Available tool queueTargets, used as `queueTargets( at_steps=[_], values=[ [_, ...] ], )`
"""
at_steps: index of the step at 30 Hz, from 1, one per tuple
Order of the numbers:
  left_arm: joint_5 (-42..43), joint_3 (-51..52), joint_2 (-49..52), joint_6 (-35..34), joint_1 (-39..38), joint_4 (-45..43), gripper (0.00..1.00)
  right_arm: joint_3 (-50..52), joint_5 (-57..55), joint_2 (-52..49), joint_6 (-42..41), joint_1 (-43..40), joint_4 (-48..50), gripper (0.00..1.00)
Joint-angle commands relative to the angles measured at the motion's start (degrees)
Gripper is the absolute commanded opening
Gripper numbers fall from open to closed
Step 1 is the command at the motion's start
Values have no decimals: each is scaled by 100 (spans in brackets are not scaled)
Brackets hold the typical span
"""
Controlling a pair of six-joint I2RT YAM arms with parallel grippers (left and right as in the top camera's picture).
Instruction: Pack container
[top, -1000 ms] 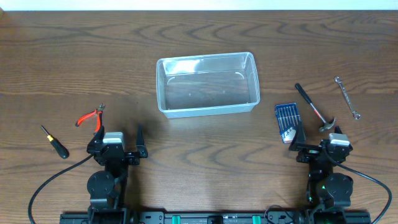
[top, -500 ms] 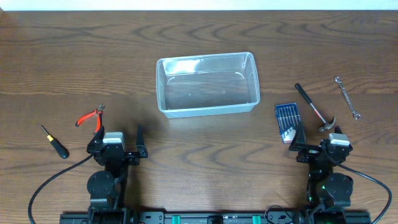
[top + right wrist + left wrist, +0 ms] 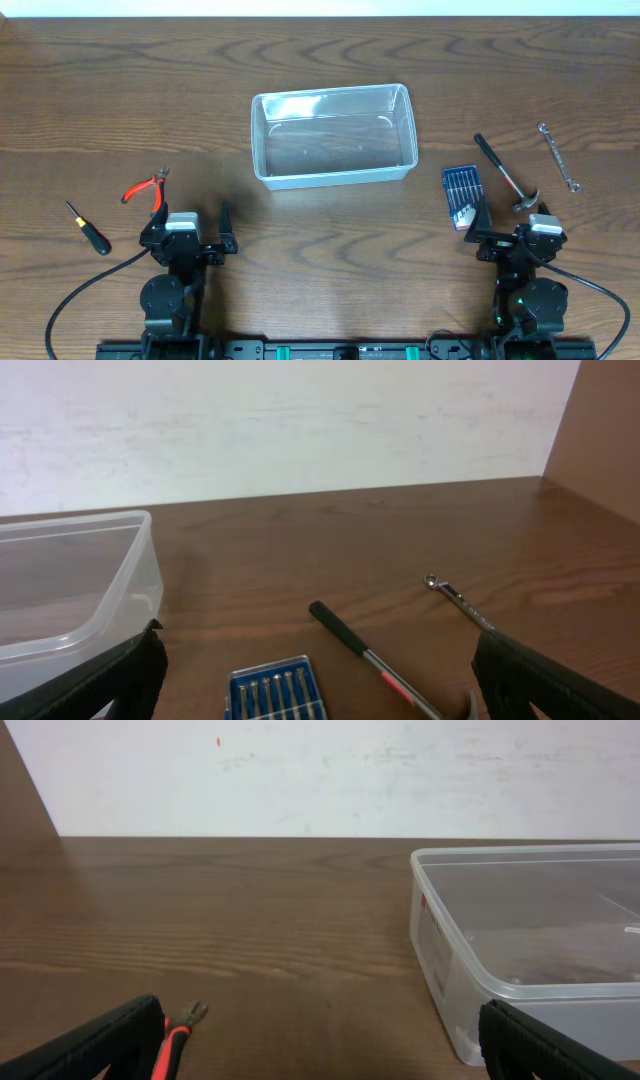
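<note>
**Clear container at mid-table, both grippers spread wide near the front edge**

Seen from overhead, the container (image 3: 333,135) — a shallow clear plastic bin with rounded corners and a raised rim — sits on the wooden table (image 3: 320,60), its long sides running left to right. A broad band of bare wood lies between the container's near long edge and the two arms.

Forward and left of the container, the left gripper (image 3: 187,222) rests low with its fingers spread wide, holding nothing. Red-handled pliers (image 3: 147,187) lie just beyond it, and a screwdriver (image 3: 88,229) lies farther left, nearer the table's left edge.

Forward and right of the container, the right gripper (image 3: 515,228) is likewise spread wide and holds nothing. A blue drill-bit case (image 3: 461,196) lies close to the container's right end, just ahead of this gripper. A hammer (image 3: 505,175) lies angled beside the case, and a wrench (image 3: 558,156) lies farther right — each apart from the others.
</note>
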State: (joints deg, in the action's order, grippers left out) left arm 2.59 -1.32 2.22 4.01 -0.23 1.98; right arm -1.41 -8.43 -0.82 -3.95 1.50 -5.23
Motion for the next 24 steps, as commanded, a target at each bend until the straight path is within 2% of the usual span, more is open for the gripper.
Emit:
queueTargets(
  at_steps=[1,20,22,24],
  values=[
    [-66,109,15,-70,-24,205,98,35,-31,52,-92,-44,13,99],
    [-68,109,17,-70,-24,203,98,35,146,33,-184,-44,-9,99],
    [-68,109,17,-70,-22,203,98,35,365,-31,-420,-44,-31,99],
    [-66,109,17,-87,-22,203,98,35,608,-149,-1193,-46,-37,99]
  ],
)
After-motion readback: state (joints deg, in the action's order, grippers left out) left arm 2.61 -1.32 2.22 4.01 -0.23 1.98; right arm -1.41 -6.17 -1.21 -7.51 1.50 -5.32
